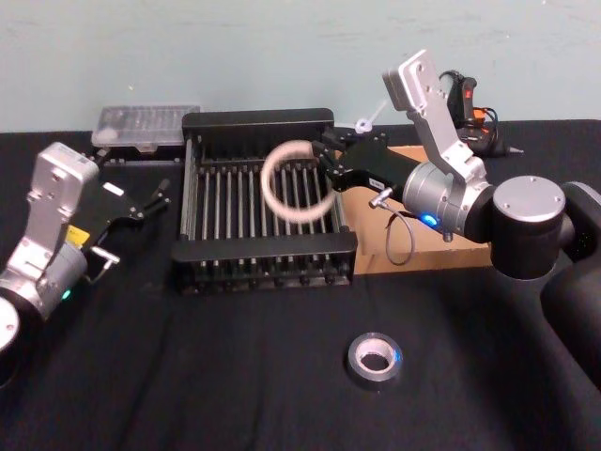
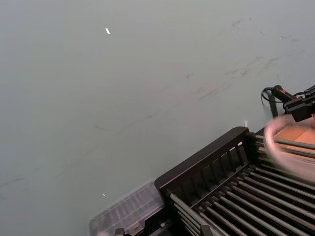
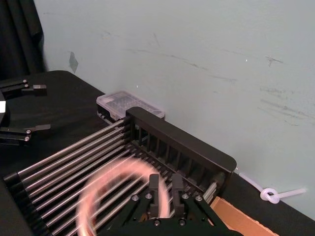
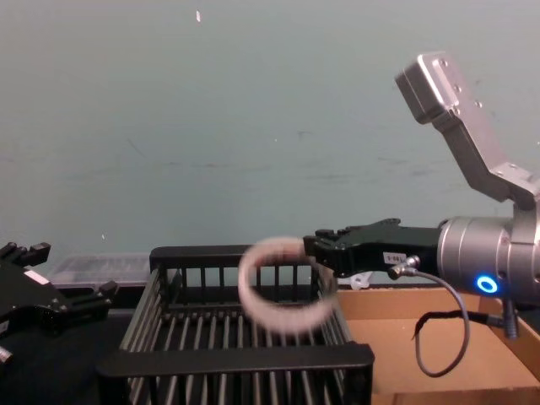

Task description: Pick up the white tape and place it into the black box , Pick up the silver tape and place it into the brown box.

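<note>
- Black cloth is covering the table (image 1: 235, 376), with a pale green wall rising behind it.
- The right gripper (image 1: 329, 169) is reaching over the black box (image 1: 263, 258), its fingers letting go of the rim of the white tape (image 1: 296, 183).
- The white tape is falling blurred above the crate's barred floor, clear of the bars in the chest view.
- The brown box (image 1: 413, 254) is sitting just beside the crate, under the right arm.
- The silver tape (image 1: 374, 360) is lying flat on the cloth, nearer the robot and well apart from both boxes.
- The left gripper (image 1: 141, 202) is resting at the crate's left, fingers spread and holding nothing.
- A clear plastic case (image 1: 146, 127) is lying behind the crate's left corner.
</note>
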`<state>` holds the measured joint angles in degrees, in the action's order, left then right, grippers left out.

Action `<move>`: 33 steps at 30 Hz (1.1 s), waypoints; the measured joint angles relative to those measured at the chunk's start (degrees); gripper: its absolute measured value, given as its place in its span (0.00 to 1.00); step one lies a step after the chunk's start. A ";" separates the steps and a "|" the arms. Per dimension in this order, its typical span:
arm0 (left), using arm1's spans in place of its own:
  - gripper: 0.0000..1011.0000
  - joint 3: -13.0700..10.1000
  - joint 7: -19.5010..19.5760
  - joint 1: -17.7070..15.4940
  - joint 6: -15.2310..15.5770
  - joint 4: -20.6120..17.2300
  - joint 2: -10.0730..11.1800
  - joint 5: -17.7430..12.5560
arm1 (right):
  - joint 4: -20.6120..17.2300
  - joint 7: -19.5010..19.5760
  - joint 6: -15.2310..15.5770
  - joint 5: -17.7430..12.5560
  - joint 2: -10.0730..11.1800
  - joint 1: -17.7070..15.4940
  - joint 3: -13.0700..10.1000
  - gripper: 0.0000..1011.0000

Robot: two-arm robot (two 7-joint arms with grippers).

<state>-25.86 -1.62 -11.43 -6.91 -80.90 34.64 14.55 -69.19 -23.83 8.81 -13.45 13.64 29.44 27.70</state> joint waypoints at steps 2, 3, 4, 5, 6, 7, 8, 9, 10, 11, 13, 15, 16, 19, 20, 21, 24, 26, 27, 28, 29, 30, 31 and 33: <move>0.99 0.00 0.00 0.00 0.00 0.00 0.00 0.00 | -0.02 0.00 0.02 -0.02 0.01 -0.01 -0.01 0.21; 0.99 0.00 0.00 0.00 0.00 0.00 0.00 0.00 | -0.04 0.00 0.03 -0.03 0.02 -0.02 -0.02 0.22; 0.99 0.00 0.00 0.00 0.00 0.00 0.00 0.00 | -0.05 0.00 0.04 -0.03 0.02 -0.03 -0.03 0.27; 0.99 0.00 0.00 0.00 0.00 0.00 0.00 0.00 | -0.05 0.00 0.04 -0.03 0.03 -0.03 -0.03 0.30; 0.99 0.00 0.00 0.00 0.00 0.00 0.00 0.00 | -0.06 0.00 0.05 -0.04 0.03 -0.04 -0.03 0.33; 0.99 0.00 0.00 0.00 0.00 0.00 0.00 0.00 | -0.07 0.00 0.06 -0.05 0.03 -0.05 -0.03 0.36; 0.99 0.00 0.00 0.00 0.00 0.00 0.00 0.00 | -0.08 0.00 0.06 -0.05 0.04 -0.05 -0.03 0.38; 0.99 0.00 0.00 0.00 0.00 0.00 0.00 0.00 | -0.08 0.00 0.07 -0.05 0.04 -0.05 -0.03 0.40; 0.99 -0.01 0.00 0.00 0.00 0.00 0.00 0.00 | -0.09 0.00 0.08 -0.06 0.05 -0.06 -0.03 0.46; 0.99 0.00 0.00 0.00 0.00 0.00 0.00 0.00 | -0.10 0.00 0.09 -0.07 0.06 -0.07 -0.03 0.48; 0.99 0.00 0.00 0.00 0.00 0.00 0.00 0.00 | -0.11 0.00 0.10 -0.07 0.07 -0.08 -0.03 0.52; 0.99 -0.01 0.00 0.00 0.00 0.00 0.00 0.00 | -0.11 0.00 0.11 -0.08 0.07 -0.09 -0.03 0.61; 0.99 0.00 0.00 0.00 0.00 0.00 0.00 0.00 | -0.12 0.00 0.12 -0.08 0.08 -0.09 -0.03 0.61; 0.99 0.00 0.00 0.00 0.00 0.00 0.00 0.00 | -0.14 0.00 0.13 -0.10 0.10 -0.10 -0.03 0.72; 0.99 0.00 0.00 0.00 0.00 0.00 0.00 0.00 | -0.15 0.00 0.13 -0.10 0.10 -0.10 -0.03 0.78; 0.99 0.00 0.00 0.00 0.00 0.00 0.00 0.00 | -0.16 0.00 0.13 -0.11 0.10 -0.10 -0.03 0.80; 0.99 0.00 0.00 0.00 0.00 0.00 0.00 0.00 | -0.16 0.00 0.13 -0.12 0.10 -0.10 -0.03 0.88; 0.99 0.00 0.00 0.00 0.00 0.00 0.00 0.00 | -0.16 0.00 0.14 -0.12 0.10 -0.10 -0.03 0.92; 0.99 0.00 0.00 0.00 0.00 0.00 0.00 0.00 | -0.16 0.00 0.13 -0.12 0.10 -0.10 -0.03 0.95; 0.99 0.00 0.00 0.00 0.00 0.00 0.00 0.00 | -0.16 0.00 0.13 -0.12 0.10 -0.10 -0.03 0.96; 0.99 0.00 0.00 0.00 0.00 0.00 0.00 0.00 | -0.16 0.00 0.13 -0.12 0.10 -0.10 -0.03 0.99; 0.99 0.00 0.00 0.00 0.00 0.00 0.00 0.00 | -0.16 0.00 0.13 -0.12 0.10 -0.10 -0.03 0.99; 0.99 0.00 0.00 0.00 0.00 0.00 0.00 0.00 | -0.16 0.00 0.13 -0.12 0.10 -0.10 -0.03 0.99; 0.99 0.00 0.00 0.00 0.00 0.00 0.00 0.00 | -0.16 0.00 0.13 -0.12 0.10 -0.10 -0.03 0.99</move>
<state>-25.86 -1.62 -11.43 -6.91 -80.90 34.64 14.55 -69.35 -23.84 8.95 -13.57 13.74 29.34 27.67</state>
